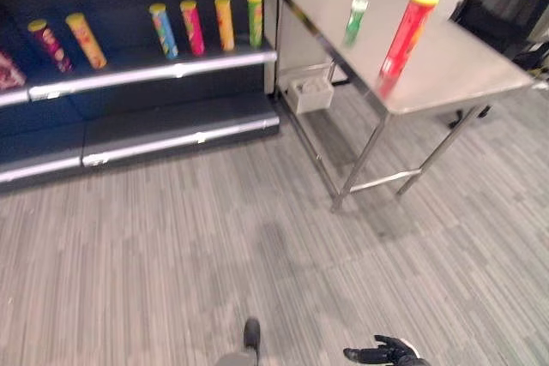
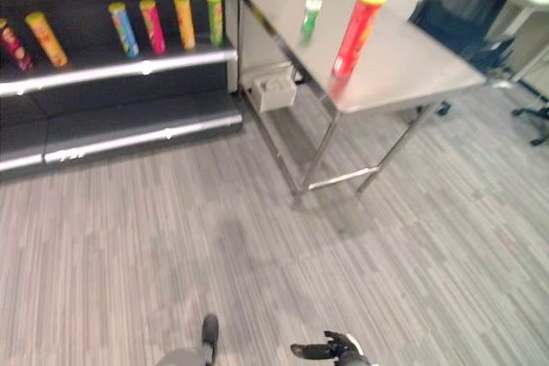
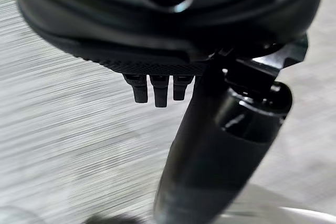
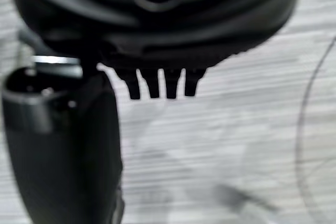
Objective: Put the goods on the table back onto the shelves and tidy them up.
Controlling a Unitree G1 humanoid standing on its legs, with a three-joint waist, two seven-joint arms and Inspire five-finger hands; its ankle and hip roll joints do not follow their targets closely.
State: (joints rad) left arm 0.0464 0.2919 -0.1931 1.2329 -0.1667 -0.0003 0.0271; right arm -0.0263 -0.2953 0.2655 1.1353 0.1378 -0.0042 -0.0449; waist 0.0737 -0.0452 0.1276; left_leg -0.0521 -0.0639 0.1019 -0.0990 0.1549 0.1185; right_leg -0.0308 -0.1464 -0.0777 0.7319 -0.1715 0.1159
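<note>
Left eye view: two goods stand on a steel table (image 1: 480,75) at the upper right, a tall red can (image 1: 408,33) with a yellow lid near the near left corner of the top, and a smaller green can (image 1: 355,21) just behind it and toward the shelves. Left of the table, well apart from both cans, a dark shelf (image 1: 154,70) carries a row of upright cans: a dark red one (image 1: 51,45) and an orange one (image 1: 86,40) at the left, then blue (image 1: 163,30), pink (image 1: 192,27), orange-yellow (image 1: 224,23) and green (image 1: 255,20) ones toward the right end. A lower shelf (image 1: 171,130) sits beneath. A small white box (image 1: 309,93) is under the table's left side. Grey striped carpet (image 1: 214,237) lies between the robot and the furniture. The step in hand looks like the approach: nothing is picked up yet, and both goods remain on the table. The next move likely calls for walking toward the table and raising an arm to the red can. The right hand (image 1: 383,352) hangs low at the bottom edge, fingers relaxed and spread, holding nothing. The left hand (image 3: 157,90) hangs over the carpet, fingers loose, touching nothing.
</note>
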